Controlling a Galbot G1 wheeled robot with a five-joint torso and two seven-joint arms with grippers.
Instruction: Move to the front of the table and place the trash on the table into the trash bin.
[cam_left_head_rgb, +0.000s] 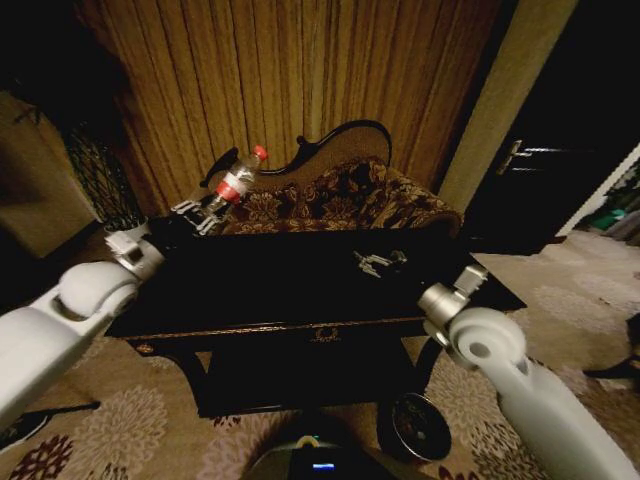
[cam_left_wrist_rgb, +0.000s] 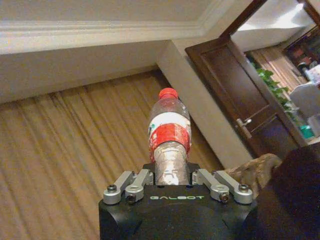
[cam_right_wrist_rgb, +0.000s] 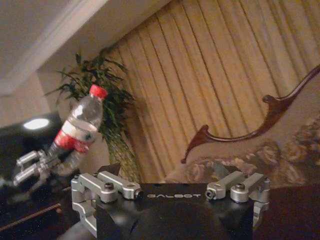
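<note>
Black table (cam_left_head_rgb: 300, 275) bare; bottle (cam_left_head_rgb: 232, 183) clamped aloft in left gripper (cam_left_head_rgb: 197, 216), right gripper (cam_left_head_rgb: 378, 262) spread, empty; bin (cam_left_head_rgb: 420, 425) unfed.

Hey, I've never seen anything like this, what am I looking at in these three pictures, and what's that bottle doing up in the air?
This is a two-armed robot on wheels, seen through its own cameras. The head view looks down from the robot's head at a black table in front of a patterned sofa. The other two pictures come from cameras on each wrist.

The left gripper is shut on a clear plastic bottle with a red cap, held up above the table's far left corner. The right gripper hangs open over the table, holding nothing. A small round trash bin stands on the carpet by the table's near right leg.
</note>
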